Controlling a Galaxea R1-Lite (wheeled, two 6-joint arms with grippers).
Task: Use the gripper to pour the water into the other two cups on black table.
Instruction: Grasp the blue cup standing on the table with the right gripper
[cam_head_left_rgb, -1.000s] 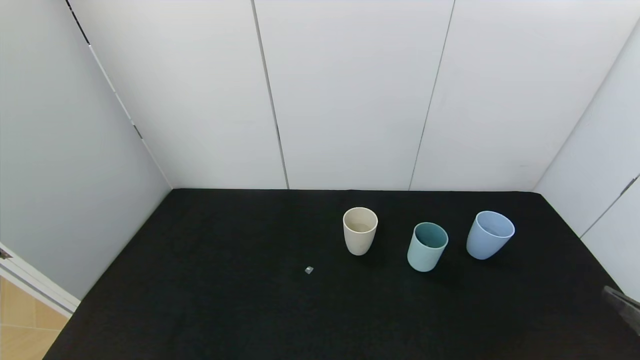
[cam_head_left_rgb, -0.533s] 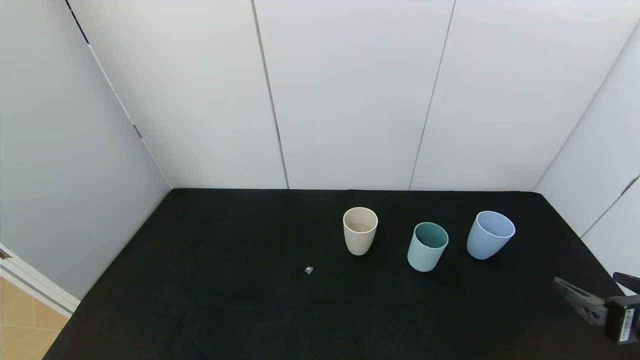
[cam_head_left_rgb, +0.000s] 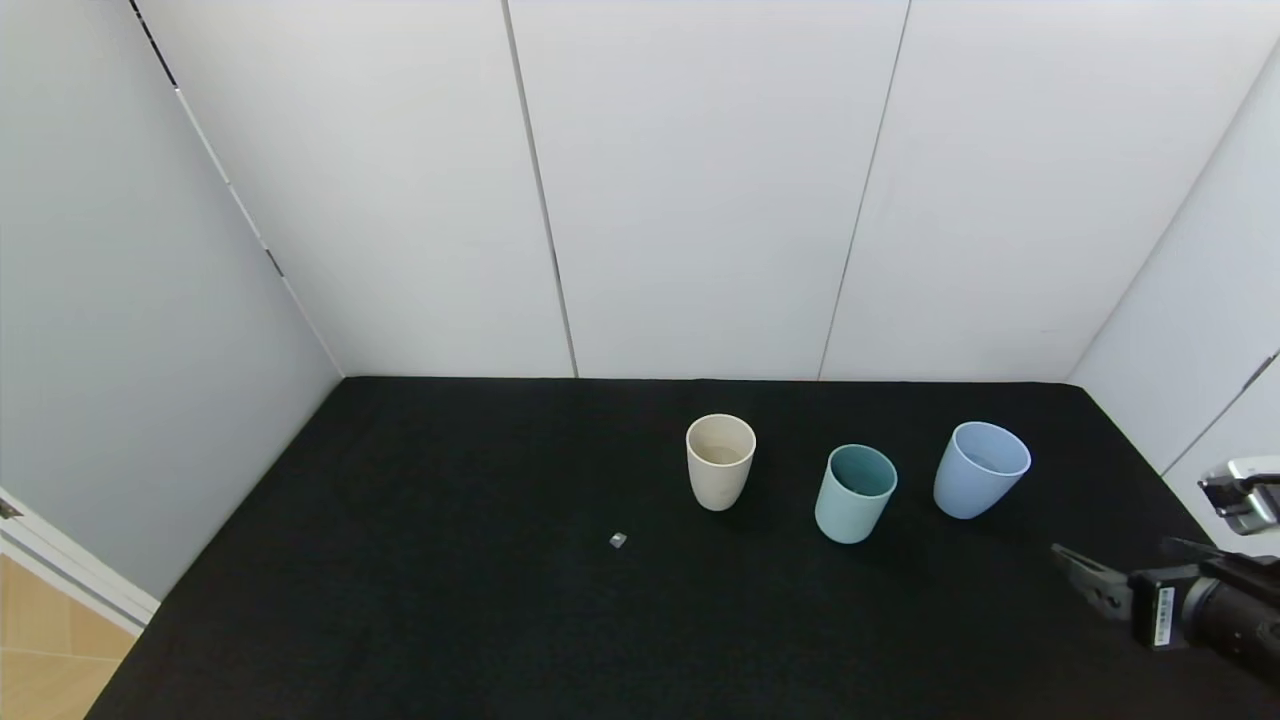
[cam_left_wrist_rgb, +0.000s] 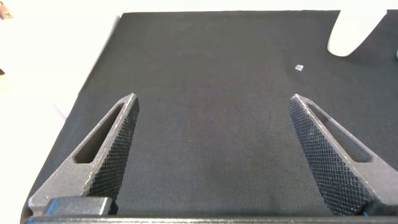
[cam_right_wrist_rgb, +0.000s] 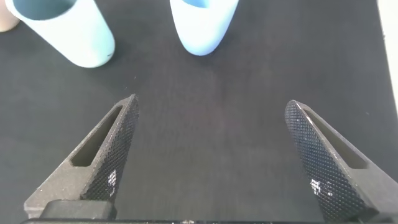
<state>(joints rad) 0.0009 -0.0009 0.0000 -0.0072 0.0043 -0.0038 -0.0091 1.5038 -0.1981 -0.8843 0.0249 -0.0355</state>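
Right gripper (cam_right_wrist_rgb: 208, 155) hangs over the near right part of the black table (cam_head_left_rgb: 450, 600), its 2 textured fingers (cam_right_wrist_rgb: 102, 155) spread wide apart with nothing between them, pointing toward the blue cup (cam_right_wrist_rgb: 204, 25) and the teal cup (cam_right_wrist_rgb: 68, 31), well short of both. In the head view it (cam_head_left_rgb: 1085, 580) shows at the right edge, near the table's right side and nearer the robot than the row of cups. 3 cups stand upright in that row toward the back of the table, apart from one another: the cream cup (cam_head_left_rgb: 720, 462) on the left, the teal cup (cam_head_left_rgb: 855, 493) in the middle and slightly nearer the robot, and the larger blue cup (cam_head_left_rgb: 980, 469) on the right. A faint water level (cam_head_left_rgb: 722, 455) shows inside the cream cup. A small grey speck (cam_head_left_rgb: 618, 540) lies on the table, to the left of the cream cup and nearer the robot. Left gripper (cam_left_wrist_rgb: 211, 155) hovers over bare table on the left side, its 2 fingers likewise spread and holding nothing, with the cream cup (cam_left_wrist_rgb: 351, 31) far ahead of it.
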